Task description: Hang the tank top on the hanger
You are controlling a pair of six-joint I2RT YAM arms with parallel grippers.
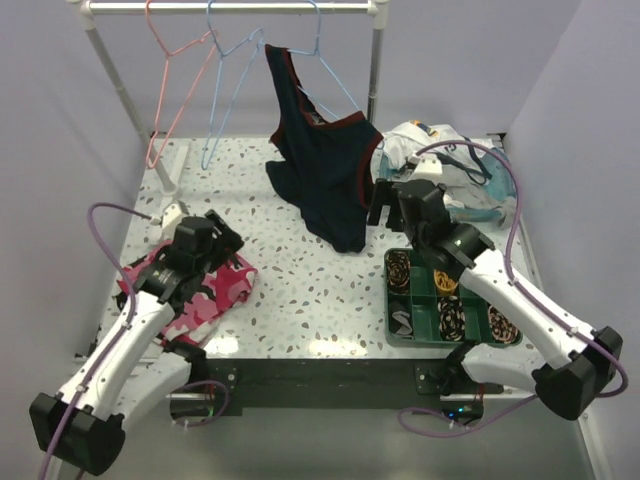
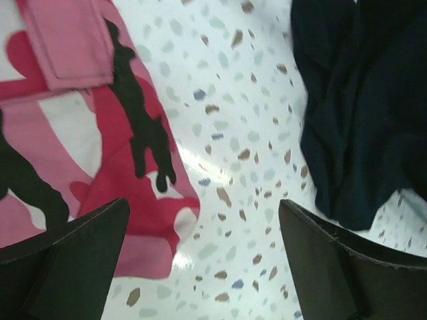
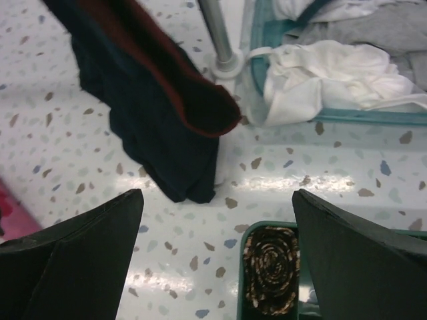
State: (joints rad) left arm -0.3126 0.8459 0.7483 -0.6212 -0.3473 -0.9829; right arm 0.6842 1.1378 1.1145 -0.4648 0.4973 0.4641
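Look at the dark navy top [image 1: 322,165] first; it hangs in the middle and its bottom end lies on the surface [image 1: 300,290].

The tank top [image 1: 440,165] is to the right of the dark navy top. It lies bunched up in a teal basket [image 3: 347,117] with other clothes. Nothing is touching it.

The hanger [image 1: 225,90] is to the left of the dark navy top, up on the rail [image 1: 230,8]. It is bare. A pink hanger [image 1: 170,90] hangs further left again.

Your left gripper [image 1: 215,232] [image 2: 203,207] is well to the left of the dark navy top and nearer to you. It is wide open and holds nothing. Under it is the edge of a pink camouflage garment [image 1: 215,290] [image 2: 87,133].

Your right gripper [image 1: 395,200] [image 3: 217,197] is just to the right of the dark navy top, near its red trim. It is wide open too, and holds nothing.

A green tray [image 1: 388,300] with rolled-up brown things sits to the right of the dark navy top, nearer to you.
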